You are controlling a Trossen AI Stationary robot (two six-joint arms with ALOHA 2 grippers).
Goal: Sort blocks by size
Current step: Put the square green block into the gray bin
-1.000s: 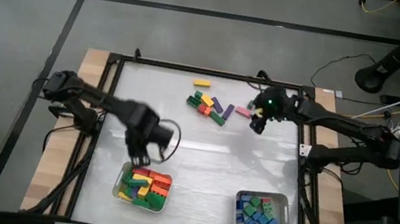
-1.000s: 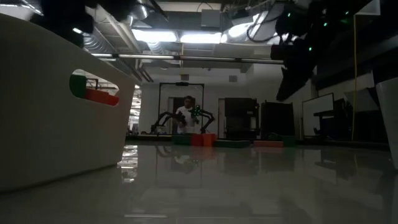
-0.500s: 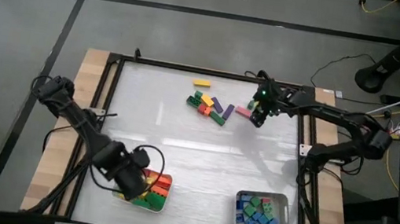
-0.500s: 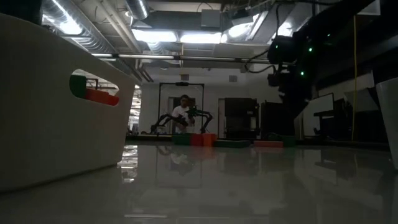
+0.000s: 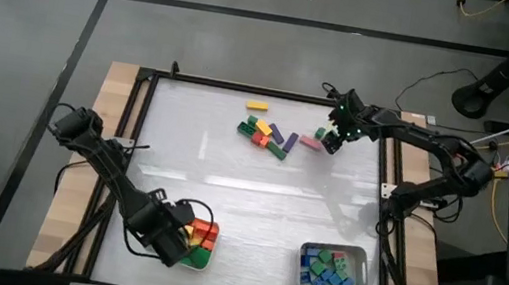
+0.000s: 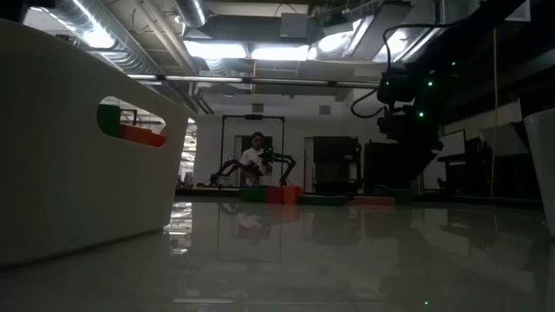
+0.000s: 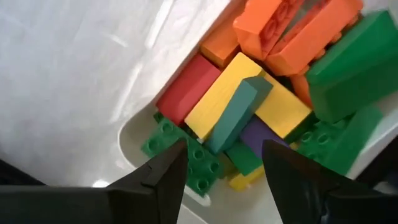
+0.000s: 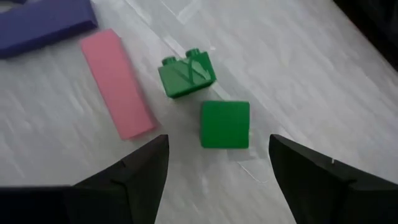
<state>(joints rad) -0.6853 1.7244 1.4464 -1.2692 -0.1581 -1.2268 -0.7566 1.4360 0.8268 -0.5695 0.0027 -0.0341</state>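
My left gripper (image 5: 167, 236) (image 7: 224, 149) is open just above the left tray (image 5: 203, 263), which holds long blocks (image 7: 249, 99) in red, yellow, orange, green and purple. A dark green long block (image 7: 233, 115) lies tilted on the heap below the fingers. My right gripper (image 5: 334, 140) (image 8: 219, 142) is open and empty above two small green blocks (image 8: 225, 124) (image 8: 186, 73) on the table. A pink long block (image 8: 117, 82) lies beside them. A loose pile of blocks (image 5: 266, 134) lies at the table's far middle.
The right tray (image 5: 356, 279) near the table's front right holds short blue and green blocks. A yellow block (image 5: 257, 107) lies alone beyond the pile. In the low view the left tray's wall (image 6: 78, 173) fills the left side. A person stands in the room beyond the table (image 6: 256, 160).
My left gripper has swung from the table's left middle toward the near edge and come down over the left tray. My right gripper has moved a little toward the far edge and sunk toward the small green blocks.
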